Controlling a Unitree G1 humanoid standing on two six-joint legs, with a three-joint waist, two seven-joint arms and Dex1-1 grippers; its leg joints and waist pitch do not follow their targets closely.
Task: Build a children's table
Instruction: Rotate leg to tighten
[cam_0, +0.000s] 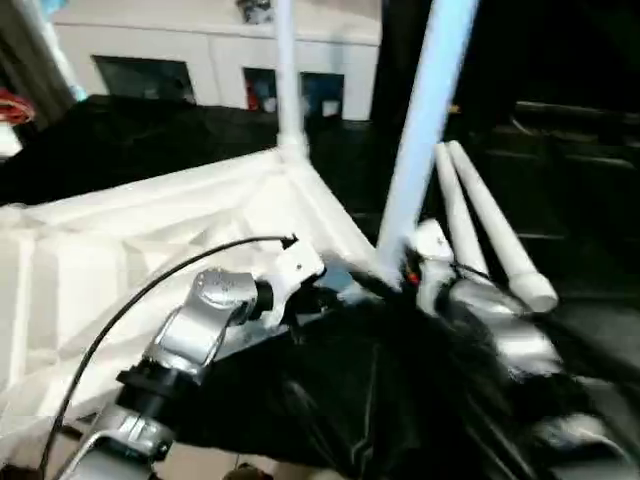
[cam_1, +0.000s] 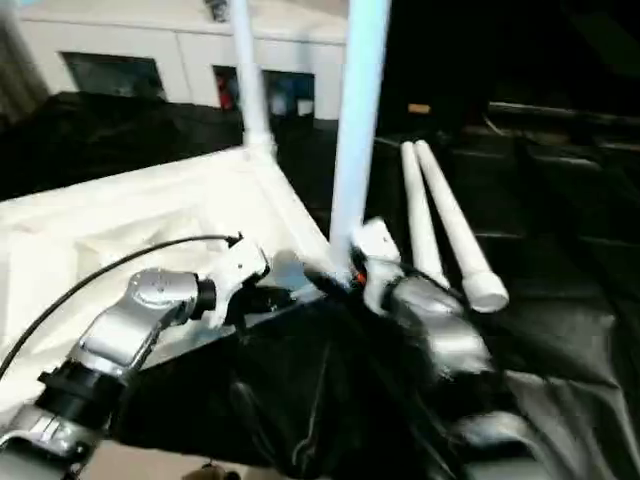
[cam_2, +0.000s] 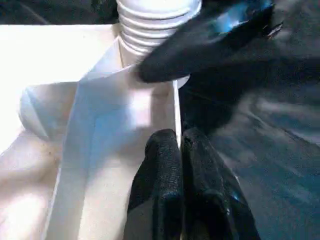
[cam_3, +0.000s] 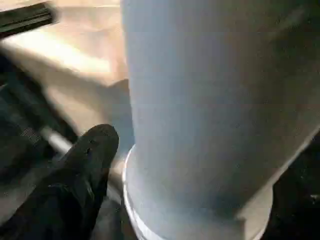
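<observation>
Although no legible writing is seen, the upturned white plastic children's table (cam_0: 150, 230) is found on black sheeting (cam_1: 330, 400). Left gripper (cam_2: 181, 150) fingers are pressed together at its rim; right gripper (cam_0: 395, 275) state cannot be determined.

The work surface was covered by a black cloth (cam_1: 330, 400), creased in folds at the near side. The white table top (cam_0: 120, 250) lay upside down on it, ribbed underside facing up, with one corner just beside the cloth's folds. Two loose white legs (cam_1: 440, 235) lay side by side on the cloth, touching, just beside that corner.
</observation>
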